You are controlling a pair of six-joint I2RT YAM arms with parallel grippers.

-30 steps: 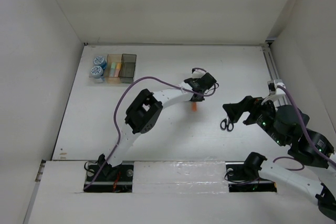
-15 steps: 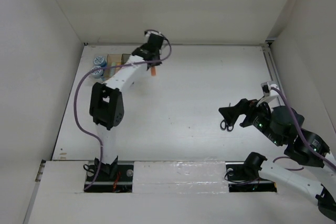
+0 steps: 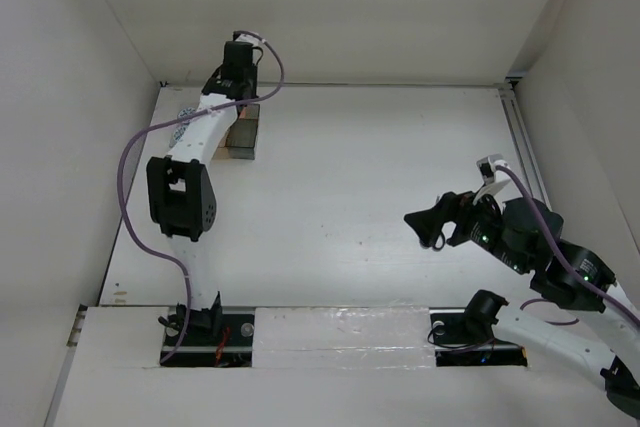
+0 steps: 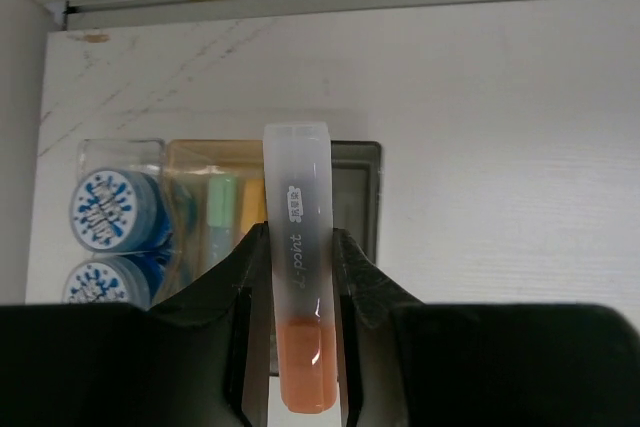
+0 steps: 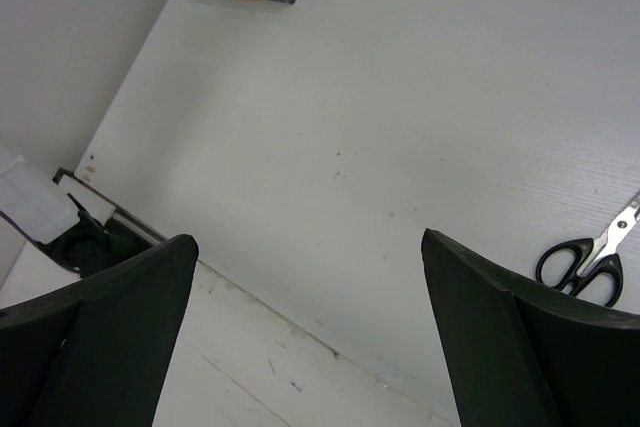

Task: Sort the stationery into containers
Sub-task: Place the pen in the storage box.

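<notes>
My left gripper (image 4: 298, 239) is shut on an orange marker (image 4: 300, 277) with a frosted cap, held above the containers (image 4: 270, 162) in the back left corner. In the left wrist view the marker crosses the line between the amber bin (image 4: 200, 172) and the dark bin (image 4: 358, 197). The clear bin holds two blue-and-white rolls (image 4: 108, 209). A green marker (image 4: 222, 217) lies in the amber bin. From above, the left gripper (image 3: 240, 59) hangs over the bins. My right gripper (image 5: 308, 247) stands open over bare table, with the black-handled scissors (image 5: 585, 259) lying just to its right.
The back wall and left wall close in on the containers (image 3: 246, 134). A metal rail (image 3: 520, 137) runs along the table's right edge. The right gripper (image 3: 425, 222) covers most of the scissors in the top view.
The left arm has swung from the table's middle to the back left corner, carrying the orange marker over the bins. The right gripper has shifted slightly left, staying open.
</notes>
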